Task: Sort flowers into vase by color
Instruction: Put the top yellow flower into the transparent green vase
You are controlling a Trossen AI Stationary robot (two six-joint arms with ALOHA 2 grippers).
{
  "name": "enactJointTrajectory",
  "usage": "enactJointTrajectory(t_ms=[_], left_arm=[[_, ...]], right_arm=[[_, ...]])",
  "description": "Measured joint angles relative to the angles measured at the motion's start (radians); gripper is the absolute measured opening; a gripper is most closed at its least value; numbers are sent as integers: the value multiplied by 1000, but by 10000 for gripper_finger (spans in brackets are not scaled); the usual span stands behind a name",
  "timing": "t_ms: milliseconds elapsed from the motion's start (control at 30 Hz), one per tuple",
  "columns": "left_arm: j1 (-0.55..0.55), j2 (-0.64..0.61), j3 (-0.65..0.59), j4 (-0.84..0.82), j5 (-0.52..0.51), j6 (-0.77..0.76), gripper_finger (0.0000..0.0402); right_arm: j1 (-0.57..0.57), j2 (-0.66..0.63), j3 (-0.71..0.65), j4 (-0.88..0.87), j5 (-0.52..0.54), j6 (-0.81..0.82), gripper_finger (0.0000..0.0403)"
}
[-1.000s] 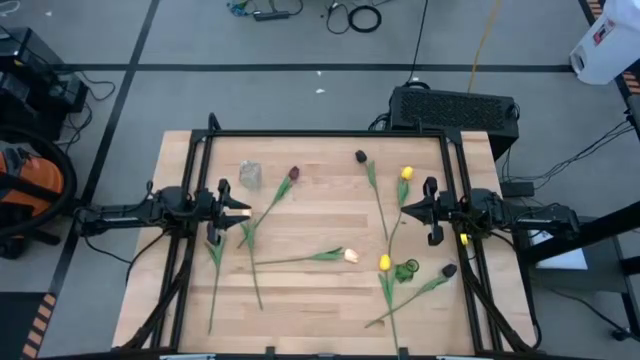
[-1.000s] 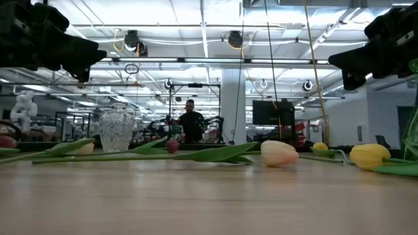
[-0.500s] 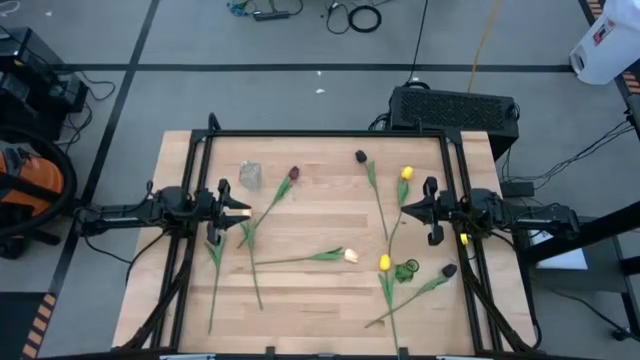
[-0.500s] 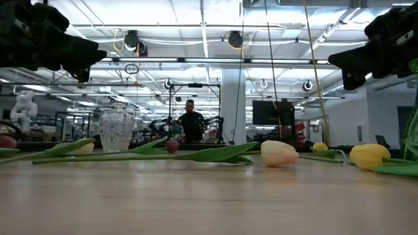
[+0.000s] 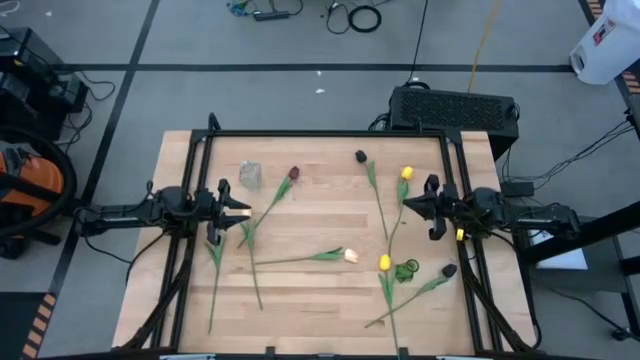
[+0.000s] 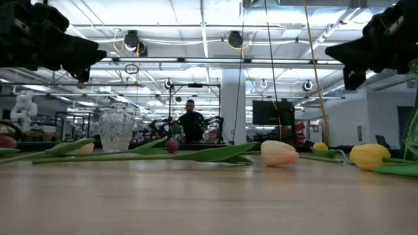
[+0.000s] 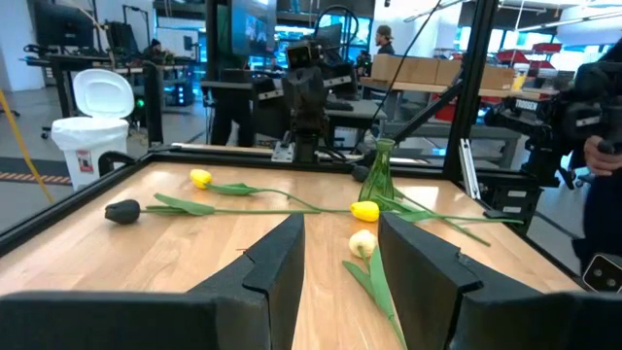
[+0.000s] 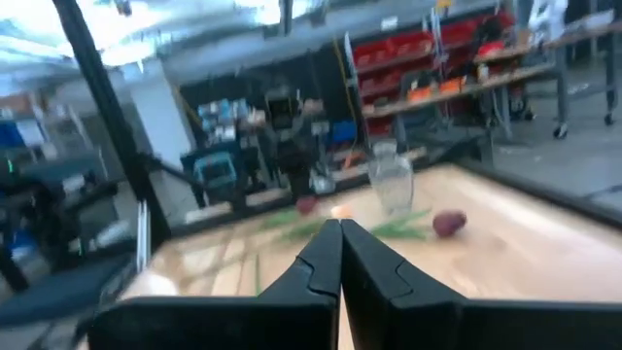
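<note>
Sorting is judged not yet begun: the flowers (image 5: 300, 256) are scattered on the table (image 5: 310, 310), the left gripper (image 5: 243, 209) is parted and empty, the right gripper (image 5: 408, 205) shut, so a stem must first be grasped.

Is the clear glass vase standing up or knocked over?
Upright. In the low view the glass vase stands on its base on the table, mouth up, empty.

The flowers (image 5: 300, 257) lie flat, scattered between the two grippers. 2 yellow heads and 2 near-black lie nearer the right jaws; dark red and one cream-peach nearer the left.
</note>
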Motion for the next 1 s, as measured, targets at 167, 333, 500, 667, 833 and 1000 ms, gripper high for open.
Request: enactJointTrajectory(t_ms=[167,333,500,667,833,1000], left_arm=[[0,0,0,0,0,0,141],[0,0,0,0,0,0,141],[0,0,0,0,0,0,141],[0,0,0,0,0,0,141],[0,0,0,0,0,0,141],[0,0,0,0,0,0,141]], right_arm=[[0,75,100,4,160,-80,0],[0,217,270,2,327,-193,0],[0,335,422,8,357,-142,0],[0,394,520,9,358,-57,0],[-6,459,603,7,368,-174,0],[-26,578,727,-31,437,-289,0]])
